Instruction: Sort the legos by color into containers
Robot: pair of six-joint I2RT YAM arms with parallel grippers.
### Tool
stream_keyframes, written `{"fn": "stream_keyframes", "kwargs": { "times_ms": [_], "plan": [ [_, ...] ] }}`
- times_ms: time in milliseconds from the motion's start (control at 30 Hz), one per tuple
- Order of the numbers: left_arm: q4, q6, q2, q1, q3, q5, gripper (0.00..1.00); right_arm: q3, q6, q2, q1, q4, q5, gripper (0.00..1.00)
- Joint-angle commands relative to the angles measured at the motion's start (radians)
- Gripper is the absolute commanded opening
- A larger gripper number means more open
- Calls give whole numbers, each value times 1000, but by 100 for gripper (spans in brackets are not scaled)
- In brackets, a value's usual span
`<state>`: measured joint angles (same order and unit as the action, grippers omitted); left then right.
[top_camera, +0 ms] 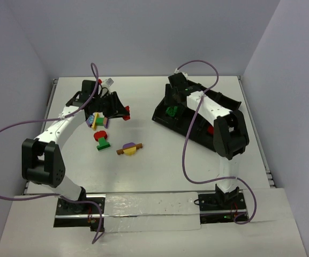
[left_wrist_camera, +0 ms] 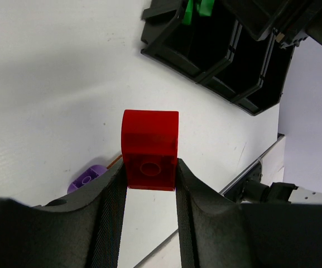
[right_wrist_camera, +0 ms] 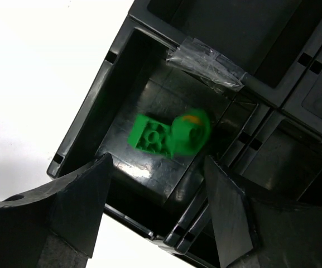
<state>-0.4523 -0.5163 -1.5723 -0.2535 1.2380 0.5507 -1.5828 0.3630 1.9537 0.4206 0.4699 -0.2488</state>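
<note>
Left hand pinches a red lego, well apart from the tray; right hand spread above a corner bin holding green legos; other legos lie on the tabletop.

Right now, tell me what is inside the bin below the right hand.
A green lego and a blurred green piece lie in the bin; the right hand covers its near corners.

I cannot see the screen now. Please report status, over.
Left gripper shut on red lego. Right gripper open above tray bin with green legos. Mixed legos loose on table.
</note>
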Motion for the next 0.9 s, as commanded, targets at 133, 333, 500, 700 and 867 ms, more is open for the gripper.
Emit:
{"fn": "stream_keyframes", "kwargs": {
  "times_ms": [133, 333, 500, 700, 867],
  "plan": [
    [3, -2, -49, -68, 88, -7, 0, -57, -42, -77, -6, 13, -5, 75],
    [-42, 33, -105, -163, 180, -46, 0, 8, -39, -224, -14, 49, 9, 75],
    [46, 26, -111, -214, 169, 46, 0, 124, -4, -425, -31, 113, 216, 76],
    [237, 41, -43, -219, 49, 155, 0, 173, 136, -506, -29, 118, 484, 76],
    [219, 124, -59, -223, 61, 158, 0, 184, 300, -466, -10, 73, 627, 74]
  ]
}}
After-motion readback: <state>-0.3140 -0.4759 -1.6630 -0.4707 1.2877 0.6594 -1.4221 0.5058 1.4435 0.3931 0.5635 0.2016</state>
